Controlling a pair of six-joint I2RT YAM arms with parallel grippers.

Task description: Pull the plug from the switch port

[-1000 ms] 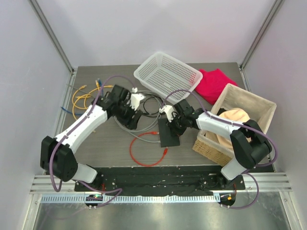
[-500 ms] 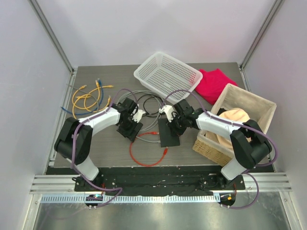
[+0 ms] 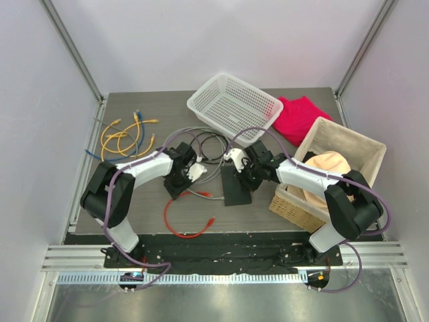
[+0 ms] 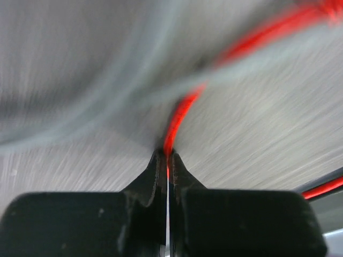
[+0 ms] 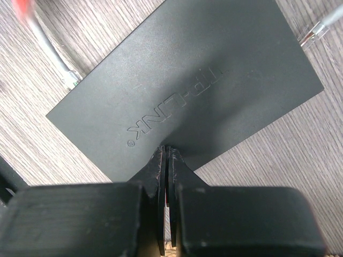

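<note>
The flat black switch (image 3: 236,193) lies on the table in front of the right arm; it fills the right wrist view (image 5: 187,80). My right gripper (image 3: 242,180) is shut, its tips (image 5: 166,150) pressed on the switch's top near one edge. My left gripper (image 3: 179,186) is shut on the thin red cable (image 4: 179,110), pinched at its fingertips (image 4: 167,155). The red cable's loop (image 3: 166,213) lies left of the switch. A red blur (image 5: 21,8) shows apart from the switch's corner. A grey cable's plug (image 5: 67,79) lies at the switch's edge; whether it sits in a port I cannot tell.
A white mesh basket (image 3: 234,104) stands at the back, a red cloth (image 3: 301,117) to its right. A woven box holding a tan hat (image 3: 328,164) sits right of the switch. Yellow and blue cables (image 3: 124,134) lie far left, grey and black cables (image 3: 201,144) in the middle.
My left gripper came down beside the switch and shut on the red cable; the red loop shifted left, away from the switch. The right gripper stayed on the switch.
</note>
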